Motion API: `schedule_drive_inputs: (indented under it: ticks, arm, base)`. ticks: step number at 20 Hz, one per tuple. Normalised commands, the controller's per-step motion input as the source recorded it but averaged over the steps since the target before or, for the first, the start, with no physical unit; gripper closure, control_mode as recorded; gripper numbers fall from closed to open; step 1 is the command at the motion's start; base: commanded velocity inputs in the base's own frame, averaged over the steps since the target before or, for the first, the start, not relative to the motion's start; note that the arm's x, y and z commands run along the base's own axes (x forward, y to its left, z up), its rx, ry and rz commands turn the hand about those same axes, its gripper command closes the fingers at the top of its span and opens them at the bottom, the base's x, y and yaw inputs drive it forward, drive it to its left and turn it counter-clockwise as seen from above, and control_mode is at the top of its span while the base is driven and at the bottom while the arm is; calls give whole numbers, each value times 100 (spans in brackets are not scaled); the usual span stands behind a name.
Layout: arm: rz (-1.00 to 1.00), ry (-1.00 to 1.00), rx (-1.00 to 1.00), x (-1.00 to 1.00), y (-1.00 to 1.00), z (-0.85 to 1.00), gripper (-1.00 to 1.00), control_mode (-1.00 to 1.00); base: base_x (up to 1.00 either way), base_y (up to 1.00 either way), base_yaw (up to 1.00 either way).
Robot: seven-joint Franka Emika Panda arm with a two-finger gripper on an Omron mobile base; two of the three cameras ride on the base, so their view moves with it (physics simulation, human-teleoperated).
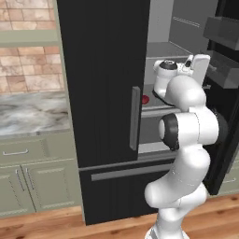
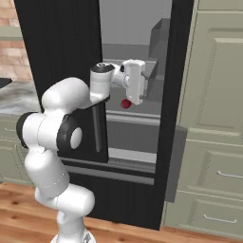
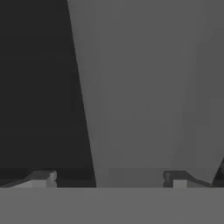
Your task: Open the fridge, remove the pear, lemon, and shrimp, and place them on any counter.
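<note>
The black fridge [image 1: 102,93] has its left door closed and its right door [image 1: 226,116] swung open, showing the grey interior [image 2: 133,47]. The dark-red pear [image 1: 145,99] sits on a middle shelf, just below and beside my white hand [image 2: 135,80]. My hand [image 1: 196,67] is in front of the open compartment above that shelf. In the hand view my gripper [image 3: 109,179] is open with nothing between its fingertips [image 3: 43,178], facing the grey inner side of the open door. The lemon and the shrimp are out of view.
The marble counter [image 1: 32,112] over pale green cabinets runs left of the fridge. Tall pale green cabinets [image 2: 218,118] stand on its right. The closed door's grey bar handle [image 1: 135,116] is close to my forearm. Door bins [image 1: 224,32] jut from the open door.
</note>
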Motion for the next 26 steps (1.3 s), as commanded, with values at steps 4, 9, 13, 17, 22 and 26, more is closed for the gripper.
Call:
schedule_drive_inputs:
  ticks: [4, 9, 13, 17, 22, 26]
  arm:
    - [-8, 0, 12, -67, -97, 6, -100, -100]
    - [5, 0, 23, 6, -8, 0, -100, -100]
    - [28, -15, 12, -29, 92, -3, -100, -100]
    - [44, -29, 7, -38, 100, -28, -100, -100]
    - [57, -27, 23, -16, 97, -42, -100, -100]
    - [55, 2, 45, 0, 69, -19, -100, -100]
  base:
    - [0, 0, 0]
    - [0, 0, 0]
    - [0, 0, 0]
    - [0, 0, 0]
    - [0, 0, 0]
    - [0, 0, 0]
